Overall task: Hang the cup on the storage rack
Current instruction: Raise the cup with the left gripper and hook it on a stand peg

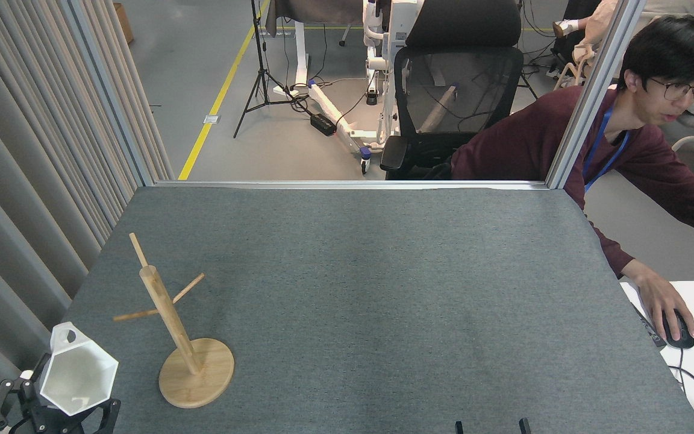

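Observation:
The white faceted cup hangs at the bottom left, its hexagonal mouth facing me and its loop handle uppermost. My left gripper is shut on the cup, black fingers showing on both sides under it. The bamboo storage rack stands just right of the cup, on a round disc base with a slim post and three bare angled pegs. The cup is apart from the rack, left of the post and below the left peg. Of my right gripper only two black fingertips peek over the bottom edge, spread apart.
The grey felt table ends at a curtain wall on the left and a metal frame at the back. A person in a maroon top sits at the right, hand on a mouse on a white desk. A black office chair stands behind the table.

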